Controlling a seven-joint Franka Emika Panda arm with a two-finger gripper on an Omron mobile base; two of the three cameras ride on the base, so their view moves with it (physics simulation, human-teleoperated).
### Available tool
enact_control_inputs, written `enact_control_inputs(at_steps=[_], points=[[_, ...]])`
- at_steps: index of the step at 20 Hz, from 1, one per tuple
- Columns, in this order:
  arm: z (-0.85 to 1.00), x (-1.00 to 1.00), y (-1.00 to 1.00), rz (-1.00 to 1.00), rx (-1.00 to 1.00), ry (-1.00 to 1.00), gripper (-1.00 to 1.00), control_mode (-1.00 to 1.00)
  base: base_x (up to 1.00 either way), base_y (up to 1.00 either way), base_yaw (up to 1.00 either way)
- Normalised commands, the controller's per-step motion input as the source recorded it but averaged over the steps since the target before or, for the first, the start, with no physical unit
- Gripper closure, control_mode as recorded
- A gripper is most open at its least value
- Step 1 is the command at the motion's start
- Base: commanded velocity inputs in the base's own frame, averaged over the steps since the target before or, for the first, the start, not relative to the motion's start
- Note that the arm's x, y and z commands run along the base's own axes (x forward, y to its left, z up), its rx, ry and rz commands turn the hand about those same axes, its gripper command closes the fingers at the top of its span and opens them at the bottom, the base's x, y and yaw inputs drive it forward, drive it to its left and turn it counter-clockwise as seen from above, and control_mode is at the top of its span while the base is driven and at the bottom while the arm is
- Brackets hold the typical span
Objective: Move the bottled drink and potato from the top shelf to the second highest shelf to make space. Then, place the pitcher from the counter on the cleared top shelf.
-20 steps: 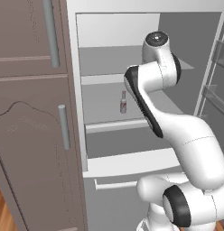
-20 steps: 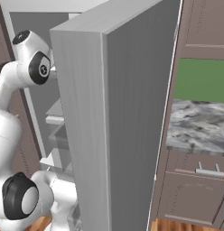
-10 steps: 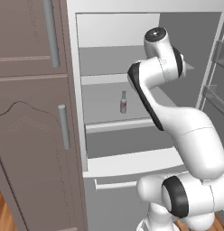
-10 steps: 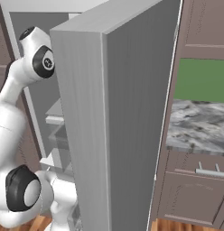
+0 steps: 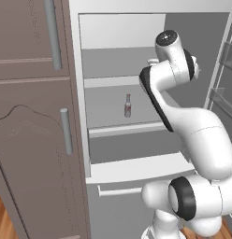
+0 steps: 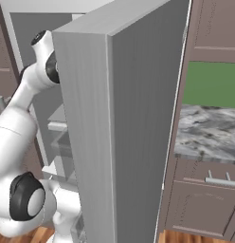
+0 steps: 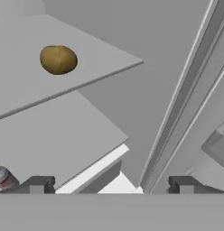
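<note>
Fridge interior, door swung wide: potato (image 7: 58,59) alone on the top shelf (image 7: 23,85), bottled drink (image 5: 128,105) upright on the second highest shelf (image 5: 122,128), tool (image 7: 111,184) above the shelves with jaws spread wide, gripping nothing.

To my left stands a tall brown wooden cabinet (image 5: 33,140) with raised panel doors, each fitted with a vertical grey bar handle (image 5: 66,130). Beside it is the open grey refrigerator interior (image 5: 118,32), with plain grey back and side walls. Wood-plank flooring (image 5: 2,219) shows at the lower left corner. On my right, the thick grey refrigerator door (image 6: 124,118) stands swung open, edge-on. Beyond it runs a green wall panel (image 6: 209,85) above lower dark brown cabinets (image 6: 204,209) with a horizontal silver handle (image 6: 219,179). Lighting is even and diffuse.
</note>
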Motion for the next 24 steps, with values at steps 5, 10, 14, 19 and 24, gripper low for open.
enact_control_inputs(at_steps=[5,10,14,19,24], points=[[0.00,0.31,-0.30,-0.05,0.00,-0.06,-1.00,-1.00,0.00,0.00,0.00],[0.00,0.50,-0.28,-0.01,0.00,-0.01,-1.00,-1.00,0.00,0.00,0.00],[0.01,0.53,-0.19,0.00,0.00,0.00,-1.00,-1.00,0.00,0.00,0.00],[0.01,0.50,-0.02,0.00,0.00,0.00,-1.00,-1.00,0.00,0.00,0.00],[0.00,0.50,-0.13,0.00,0.00,0.00,-1.00,-1.00,0.00,0.00,0.00]])
